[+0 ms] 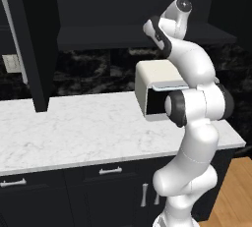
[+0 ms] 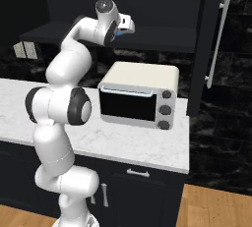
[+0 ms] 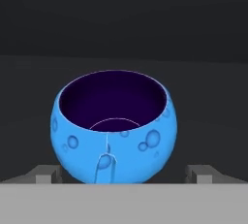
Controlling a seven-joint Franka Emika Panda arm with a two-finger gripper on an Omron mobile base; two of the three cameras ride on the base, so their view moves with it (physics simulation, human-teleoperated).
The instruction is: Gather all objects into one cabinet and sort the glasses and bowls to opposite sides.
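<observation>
Up on the shelf: small blue bowl [image 3: 114,126] sits upright on the dark shelf [image 3: 203,97], dead centre in my hand view, dark purple inside, bubbly blue outside.
Gripper: jaws spread wide, one fingertip [image 3: 46,173] at 8 o'clock of the bowl, the other at 4 o'clock. Bowl stands between them, nothing pinched. I can't tell if either tip touches the bowl's wall.
Gripper in the right base view: gripper [image 2: 129,24] pokes out at 3 o'clock from the wrist, level with the front edge of the shelf; tips too small to read there.
Arm pose: base column rises, elbow bulges out over the counter, forearm climbs up, wrist bent so the hand points roughly level into the open cabinet [image 2: 162,5].
Arm in the left base view: wrist is at the top, at 12 o'clock of the toaster oven [image 1: 147,91], hand hidden behind the arm's own links.
Cabinet door: swung open, long silver bar handle [image 2: 216,39] at 3 o'clock of the hand in the right base view.
Counter: white marble counter [image 1: 74,127] under the shelf, toaster oven on it just beside the arm's elbow.
Below: black drawers [image 1: 110,172] with short silver pulls.
</observation>
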